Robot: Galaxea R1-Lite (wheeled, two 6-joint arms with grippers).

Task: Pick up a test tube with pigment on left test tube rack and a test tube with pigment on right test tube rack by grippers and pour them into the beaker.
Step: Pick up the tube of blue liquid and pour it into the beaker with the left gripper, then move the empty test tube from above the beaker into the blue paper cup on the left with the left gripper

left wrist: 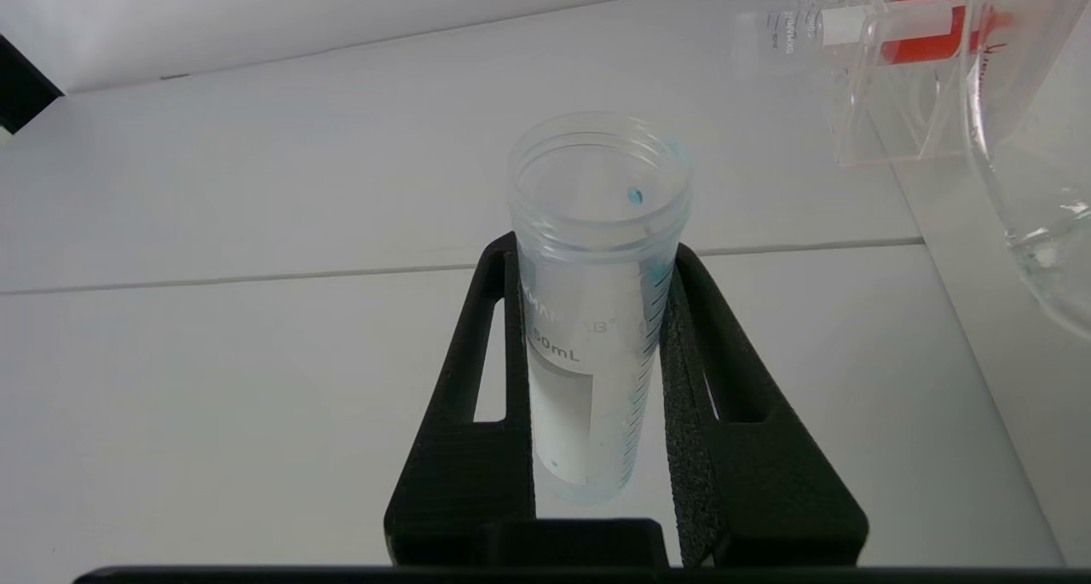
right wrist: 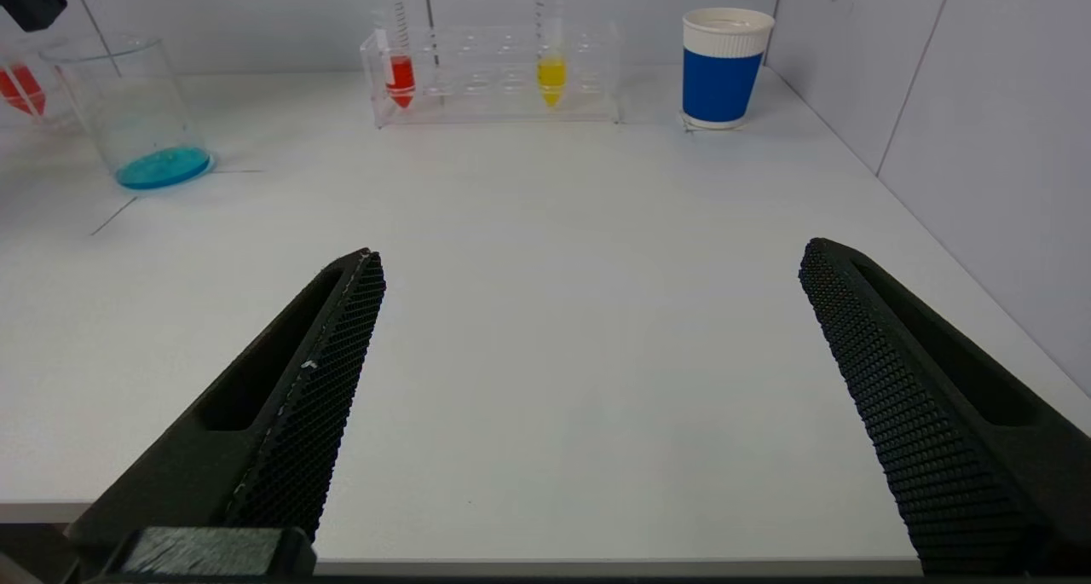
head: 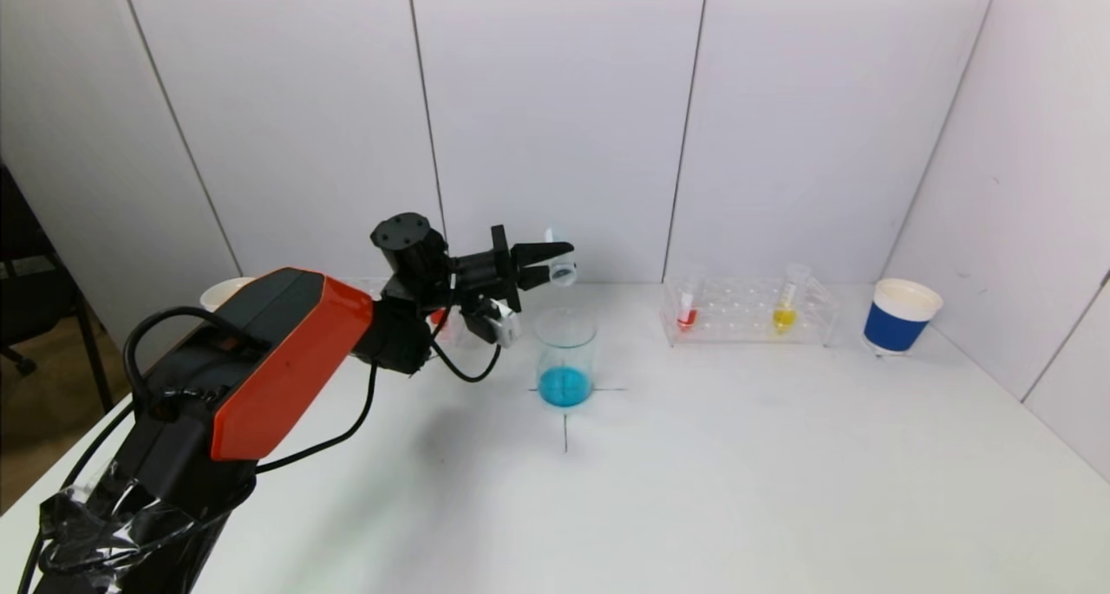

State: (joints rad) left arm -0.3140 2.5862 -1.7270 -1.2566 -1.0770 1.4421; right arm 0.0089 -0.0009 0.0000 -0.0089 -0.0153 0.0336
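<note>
My left gripper is shut on a clear test tube, held tilted with its mouth over the beaker. The tube looks drained, with only blue drops inside. Blue liquid lies in the beaker's bottom. The left test tube rack holds a red-filled tube and is mostly hidden behind my left arm in the head view. The right test tube rack holds a red tube and a yellow tube. My right gripper hangs open and empty over the table's near right part.
A blue and white paper cup stands right of the right rack near the side wall. Another white cup peeks out behind my left arm. A black cross is drawn on the table under the beaker.
</note>
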